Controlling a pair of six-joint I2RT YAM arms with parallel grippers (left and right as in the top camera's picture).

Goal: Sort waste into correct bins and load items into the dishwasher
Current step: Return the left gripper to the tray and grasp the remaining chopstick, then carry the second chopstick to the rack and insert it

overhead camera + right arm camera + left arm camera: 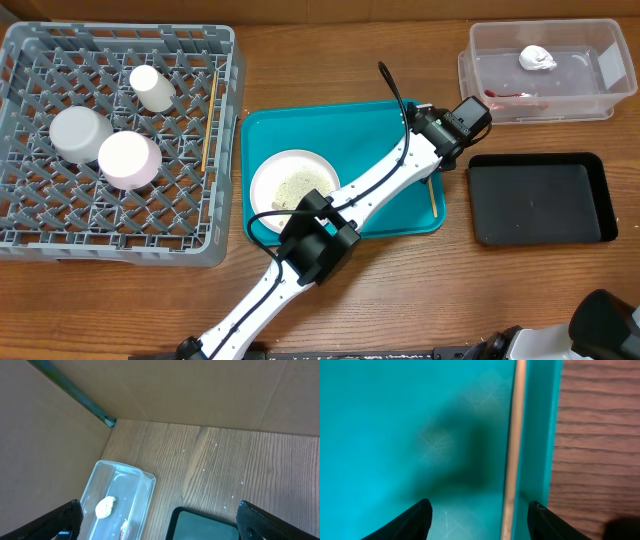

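One wooden chopstick (512,435) lies along the right wall of the teal tray (395,420). It runs between the spread fingers of my left gripper (480,520), touching neither; overhead that gripper (438,160) hovers over the same chopstick (433,195). On the tray sits the white plate (293,180) with rice bits (297,186). The grey dishwasher rack (30,235) holds a cup (152,87), two upturned bowls (80,133) (130,160) and another chopstick (210,120). The clear tub (590,100) contains the paper wad (537,57) and the red wrapper (510,96). My right gripper (160,525) hangs open and empty.
The black tray (540,200) lies bare to the right of the teal tray, below the clear tub. In the right wrist view a cardboard wall (200,390) stands behind the table's far edge. The left arm (330,215) stretches diagonally over the plate.
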